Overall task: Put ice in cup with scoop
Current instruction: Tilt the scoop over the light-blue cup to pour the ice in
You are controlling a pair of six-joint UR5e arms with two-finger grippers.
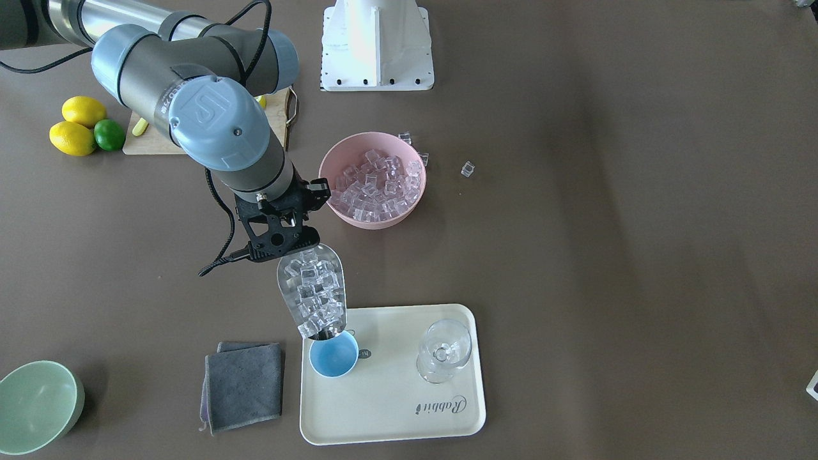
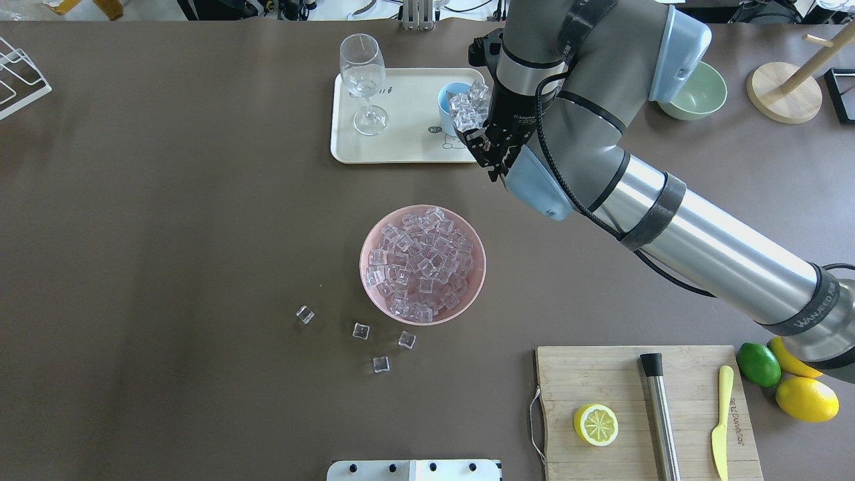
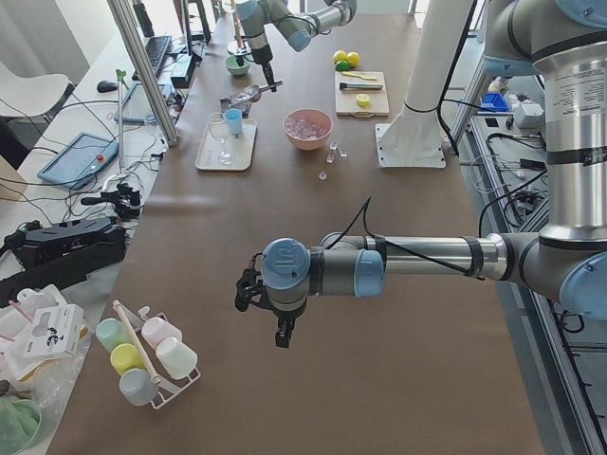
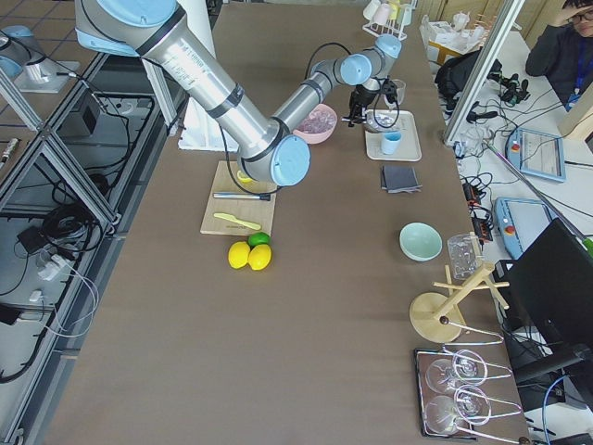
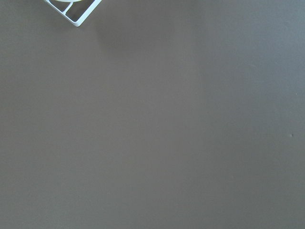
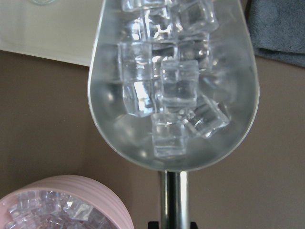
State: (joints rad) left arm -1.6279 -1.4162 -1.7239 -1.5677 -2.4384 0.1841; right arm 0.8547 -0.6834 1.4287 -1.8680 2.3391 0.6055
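Observation:
My right gripper [image 1: 289, 225] is shut on the thin handle [image 6: 174, 198] of the steel scoop [image 1: 313, 291]. The scoop's trough holds several clear ice cubes [image 6: 174, 90]. It slopes down, with its front lip over the near rim of the light-blue cup [image 1: 333, 355]. The cup stands on the cream tray [image 1: 390, 409], and the part of its inside that shows is bare. More ice [image 1: 377, 185] fills the pink bowl [image 1: 374, 222]. My left gripper [image 3: 248, 292] hangs over bare table far from the tray; I cannot tell whether it is open or shut.
A wine glass [image 1: 444, 351] stands on the tray beside the cup. A grey cloth [image 1: 244, 385] and a pale green bowl [image 1: 38, 406] lie nearby. Loose cubes [image 2: 361, 331] lie by the pink bowl. A cutting board [image 2: 601, 374] holds a muddler [image 2: 660, 414], a knife and a lemon half.

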